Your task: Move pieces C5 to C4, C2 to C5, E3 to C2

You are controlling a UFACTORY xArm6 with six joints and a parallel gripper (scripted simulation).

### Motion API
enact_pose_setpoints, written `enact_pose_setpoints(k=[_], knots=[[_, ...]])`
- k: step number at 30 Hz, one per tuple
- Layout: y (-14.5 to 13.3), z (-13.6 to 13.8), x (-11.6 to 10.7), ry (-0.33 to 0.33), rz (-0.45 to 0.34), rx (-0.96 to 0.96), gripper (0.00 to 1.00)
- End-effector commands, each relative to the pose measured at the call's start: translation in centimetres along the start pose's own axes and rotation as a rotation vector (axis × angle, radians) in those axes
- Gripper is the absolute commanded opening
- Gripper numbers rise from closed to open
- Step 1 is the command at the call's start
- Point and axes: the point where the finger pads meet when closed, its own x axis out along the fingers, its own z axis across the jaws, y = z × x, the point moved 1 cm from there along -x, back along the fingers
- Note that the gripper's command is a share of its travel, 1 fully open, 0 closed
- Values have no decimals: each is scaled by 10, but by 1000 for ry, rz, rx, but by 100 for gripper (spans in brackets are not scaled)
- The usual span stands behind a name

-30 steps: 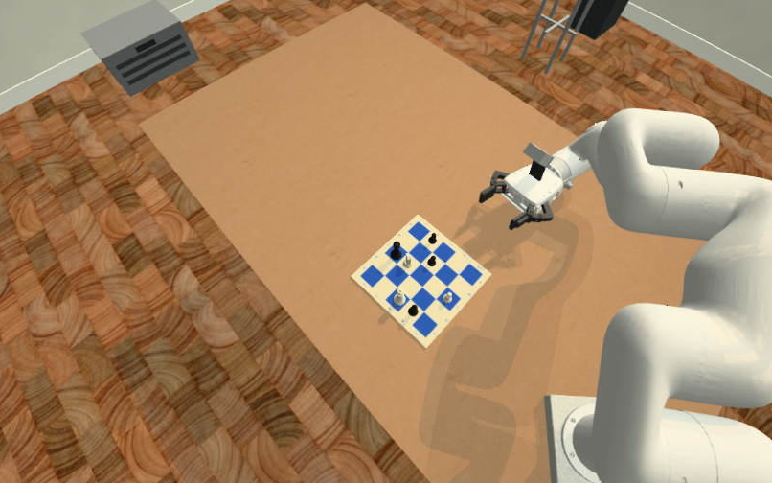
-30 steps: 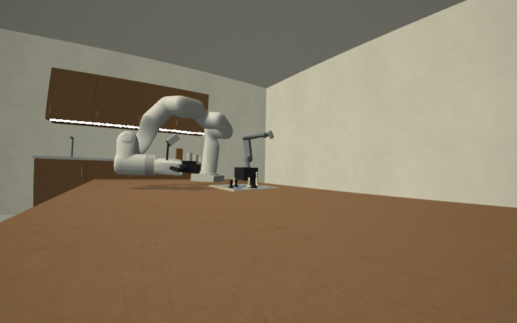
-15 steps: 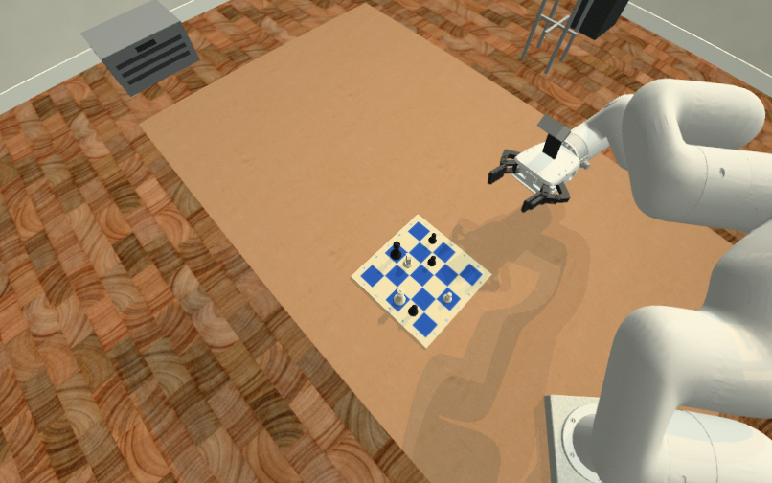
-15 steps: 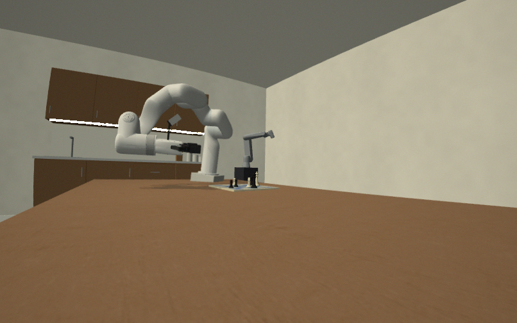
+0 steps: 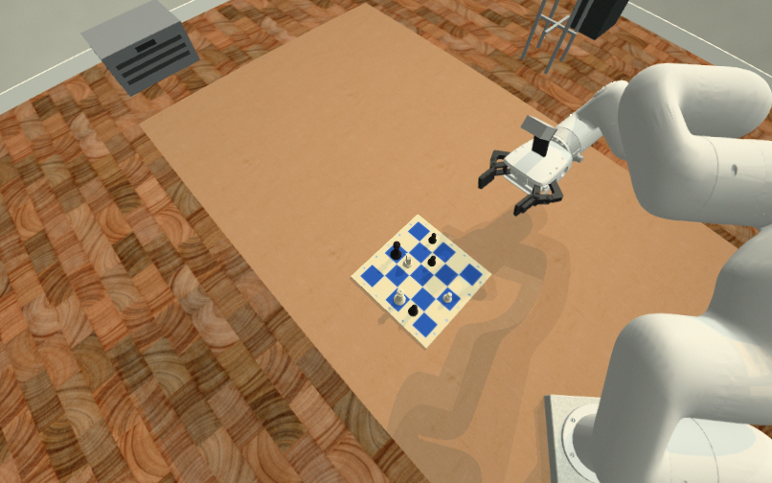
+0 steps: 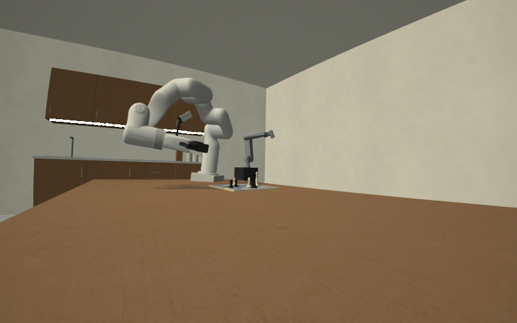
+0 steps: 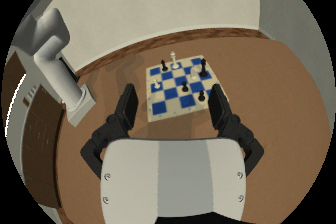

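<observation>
A small blue-and-cream chessboard (image 5: 360, 277) (image 6: 220, 187) (image 7: 180, 113) lies on the brown table top (image 5: 316, 149). It carries several pieces. A tall black piece (image 5: 397, 250) and two black pawns (image 5: 432, 238) (image 5: 431, 261) stand on its far half, with a small white piece (image 5: 407, 262) beside them. Two white pieces (image 5: 399, 296) (image 5: 447, 296) and a black pawn (image 5: 413, 310) stand on its near half. All are upright. The square labels are too small to read. My gripper (image 5: 500, 196) (image 6: 204, 147) (image 7: 173, 92) is open and empty. It hangs well above the table, beside the board's far right corner, tilted toward the board.
The arm's base plate (image 5: 556, 432) sits at the table's near right corner. A grey vented box (image 5: 143, 45) and a metal stand (image 5: 551, 30) are on the floor beyond the table. A second small grey arm (image 6: 252, 140) on a black block stands behind the board.
</observation>
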Motion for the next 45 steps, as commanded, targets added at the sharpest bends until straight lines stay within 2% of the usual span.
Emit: enact_pose_setpoints(k=[1,2,3,5,6,7,8,10,11,15,17,19,20,22,23,25,26,27,28,32,34,35,36,37,38,39,42,45], knots=[[1,0,42,57,-218,21,100],[1,0,42,57,-218,21,100],[0,-3,56,84,-303,18,100],[0,-3,56,84,-303,18,100],[-1,-8,70,114,-396,8,100],[-1,-8,70,114,-396,8,100],[-2,-13,83,145,-494,-10,100],[-2,-13,83,145,-494,-10,100],[-3,-20,96,177,-595,-38,100],[-3,-20,96,177,-595,-38,100],[-4,-35,116,240,-800,-122,100],[-4,-35,116,240,-800,-122,100],[-3,-42,124,270,-894,-175,100],[-3,-42,124,270,-898,-177,100],[-2,-48,131,299,-990,-240,100],[-2,-48,131,299,-990,-240,100],[-1,-54,137,324,-1075,-307,100],[-1,-54,137,324,-1075,-307,100],[1,-59,142,347,-1150,-378,100],[1,-59,142,347,-1150,-378,100],[6,-66,153,383,-1272,-518,100],[6,-66,153,383,-1272,-518,100],[9,-68,157,396,-1319,-582,100],[9,-68,157,396,-1319,-582,100],[11,-71,162,407,-1356,-639,100],[11,-71,162,407,-1356,-639,100],[16,-74,171,425,-1420,-754,100],[17,-75,174,429,-1436,-787,100]])
